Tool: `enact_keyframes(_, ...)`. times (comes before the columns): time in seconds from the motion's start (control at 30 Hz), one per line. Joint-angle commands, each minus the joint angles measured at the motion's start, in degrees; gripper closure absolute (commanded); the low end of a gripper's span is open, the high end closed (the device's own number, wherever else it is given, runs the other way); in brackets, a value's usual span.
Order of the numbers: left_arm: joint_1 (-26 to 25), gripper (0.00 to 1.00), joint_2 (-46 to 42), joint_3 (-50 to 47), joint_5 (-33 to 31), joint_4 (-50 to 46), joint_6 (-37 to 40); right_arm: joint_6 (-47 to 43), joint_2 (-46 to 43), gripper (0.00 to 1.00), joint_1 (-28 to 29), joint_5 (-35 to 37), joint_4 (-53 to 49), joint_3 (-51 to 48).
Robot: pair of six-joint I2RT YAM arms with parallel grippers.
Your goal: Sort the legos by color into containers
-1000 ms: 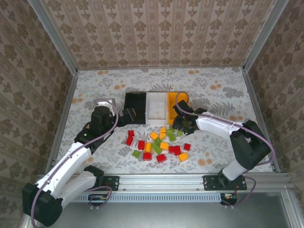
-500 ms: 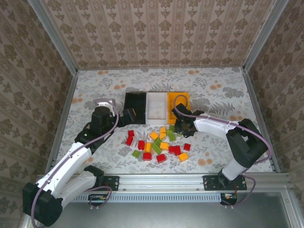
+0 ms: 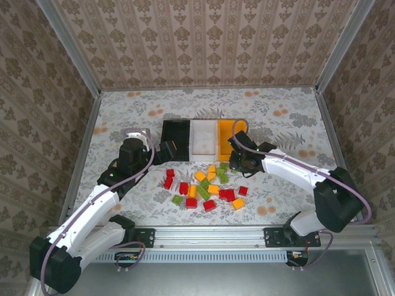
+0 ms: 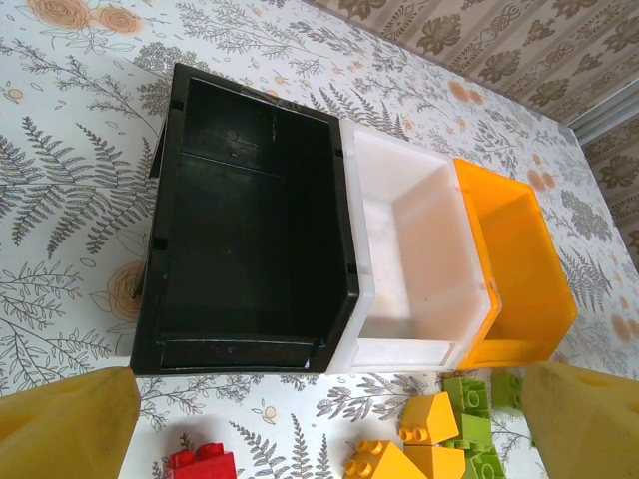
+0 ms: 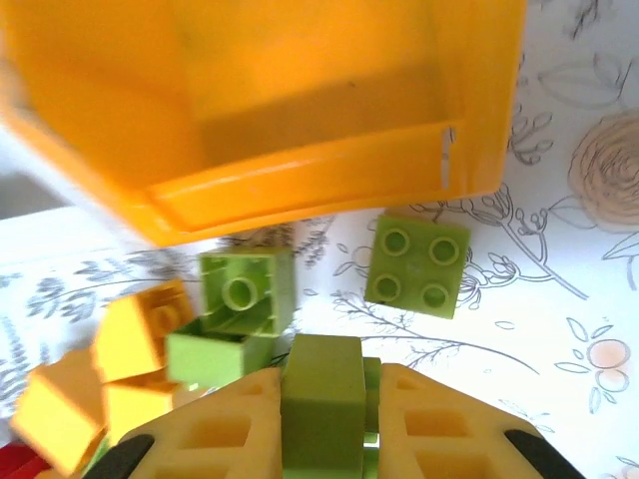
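I've got right pincer (image 5: 324, 424) clamped on a green lego (image 5: 321, 384) near the orange bin (image 5: 300, 190); left pincer (image 4: 329, 414) wide open facing the black bin (image 4: 250, 349); other legos (image 3: 207, 188) piled on tabletop (image 3: 278, 123).

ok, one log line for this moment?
right gripper: shut on green lego | left gripper: open, holding nothing | black bin, white bin: empty

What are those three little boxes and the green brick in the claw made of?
The black bin, white bin and orange bin look like moulded plastic: thin, smooth walls with a soft sheen. The green brick looks like hard plastic with a satin finish, judging by its crisp edges and uniform colour.
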Motion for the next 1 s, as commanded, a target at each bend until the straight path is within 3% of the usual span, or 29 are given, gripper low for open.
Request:
enact_keyframes(0.0, -0.51, 0.0, -0.08, -0.15, -0.43, -1.57, -1.14, -4.45, 0.06, 0.85, -1.38, 2.72, -3.65, 6.25)
enact_keyframes(0.37, -0.39, 0.0, -0.77, -0.2, -2.01, -12.22, -1.93, -10.4, 22.56, 0.82, -7.78, 3.03, -4.23, 28.19)
enact_keyframes(0.53, -0.38, 0.0, -1.99, -2.16, -2.85, -13.38, -1.82, -10.55, 27.58, 0.72, -8.31, 4.72, -6.57, 33.76)
enact_keyframes(0.63, -0.38, 0.0, -1.55, -2.61, -3.07, -13.95, -0.7, -10.26, 27.92, 0.52, -8.37, 4.24, -6.61, 34.91)
enact_keyframes(0.7, -0.38, 0.01, -0.71, -2.69, -3.25, -14.4, 0.24, -10.09, 26.9, 0.45, -8.33, 4.26, -6.37, 34.74)
enact_keyframes(0.97, -2.55, 0.08, 5.07, -3.88, -3.09, -12.36, 2.6, -8.35, 14.42, 0.39, -7.86, 0.95, 0.91, 22.39)
